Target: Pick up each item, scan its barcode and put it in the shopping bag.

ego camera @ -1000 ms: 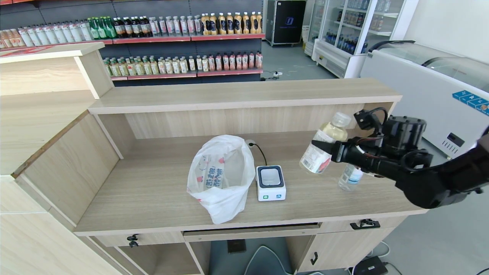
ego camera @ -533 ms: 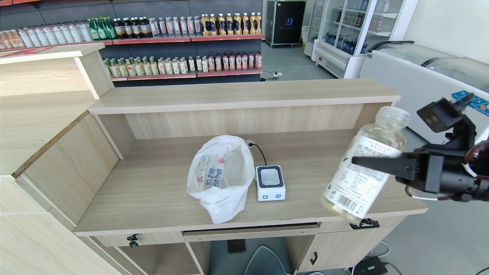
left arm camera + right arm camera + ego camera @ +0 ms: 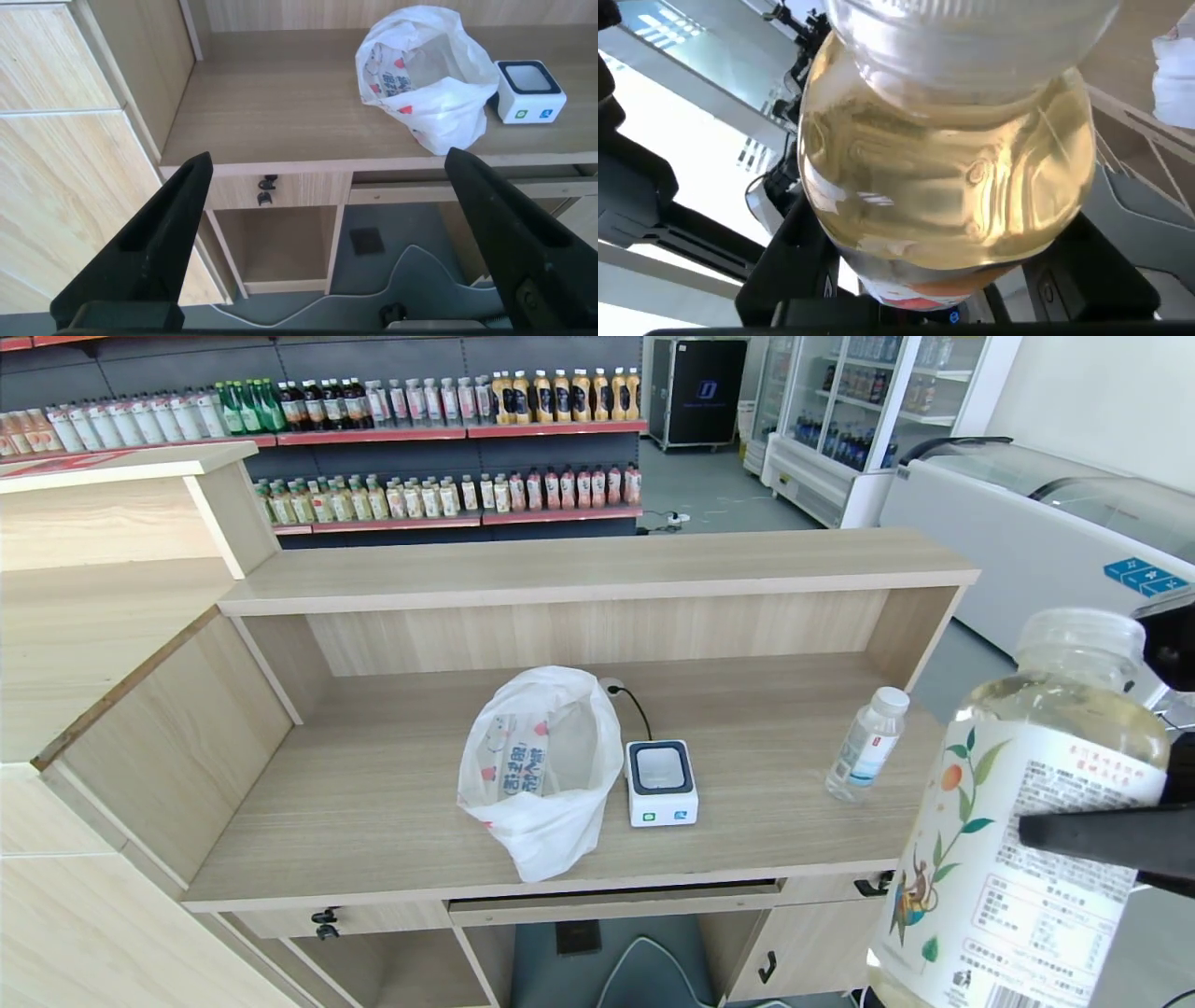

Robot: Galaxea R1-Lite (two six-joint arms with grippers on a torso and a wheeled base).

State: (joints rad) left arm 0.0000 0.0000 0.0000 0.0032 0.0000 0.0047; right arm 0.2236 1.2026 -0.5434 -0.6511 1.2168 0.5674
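A big clear bottle of yellowish tea point(image 3: 1018, 821) with a white printed label hangs close to the head camera at the near right, off the counter's front corner. My right gripper point(image 3: 1055, 831) is shut on its body, and from the right wrist the bottle point(image 3: 952, 187) shows between the black fingers point(image 3: 789, 271). A small water bottle point(image 3: 864, 747) stands upright on the counter's right side. The white barcode scanner point(image 3: 661, 782) sits mid-counter, with the open white shopping bag point(image 3: 541, 765) just left of it. My left gripper point(image 3: 327, 252) is open and holds nothing, raised in front of the counter's left front edge.
The wooden counter point(image 3: 373, 803) has a raised back shelf and side walls. The scanner's cable point(image 3: 639, 709) runs to the back. Drawers and an open cubby point(image 3: 276, 252) lie under the front edge. The bag point(image 3: 425, 75) has print on it.
My right gripper has carried the tea bottle from above the counter's right side toward the near right, close to the head camera. The small water bottle behind it has come into sight.
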